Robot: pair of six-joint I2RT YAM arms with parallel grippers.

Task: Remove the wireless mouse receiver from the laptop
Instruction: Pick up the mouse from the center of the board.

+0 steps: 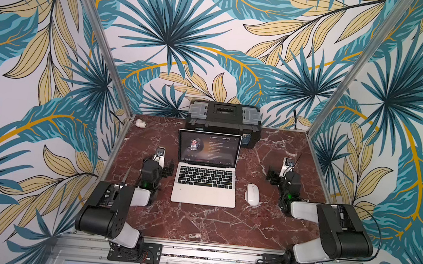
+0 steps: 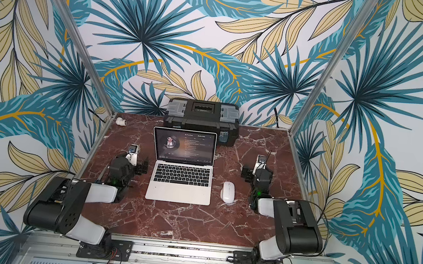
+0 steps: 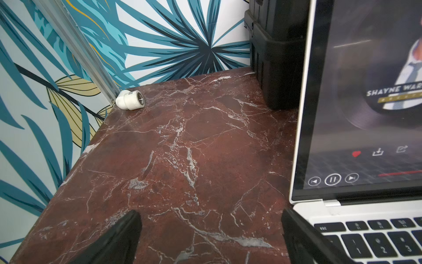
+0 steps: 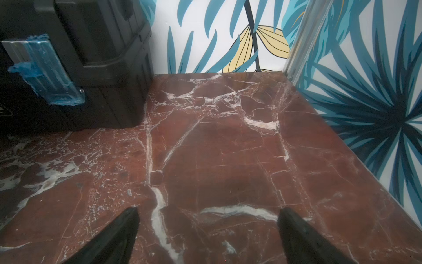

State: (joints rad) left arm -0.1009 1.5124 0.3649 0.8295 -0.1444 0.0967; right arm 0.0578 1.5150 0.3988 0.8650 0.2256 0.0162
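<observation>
1. Receiver: too small to make out; laptop (image 1: 206, 169) open on table (image 1: 196, 223), mouse (image 1: 252, 194) just beside it.
2. Toolbox (image 1: 223, 119) behind laptop shut, contents hidden.
3. Left gripper (image 3: 210, 213) and right gripper (image 4: 209, 210) spread wide, holding nothing.

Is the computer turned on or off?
On. The laptop stands open, and its screen is lit, showing a round portrait and a pause button.

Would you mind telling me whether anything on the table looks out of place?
Only a white pipe fitting, lying alone in the far left corner: it looks unrelated to the laptop and mouse, which sit neatly side by side.
</observation>
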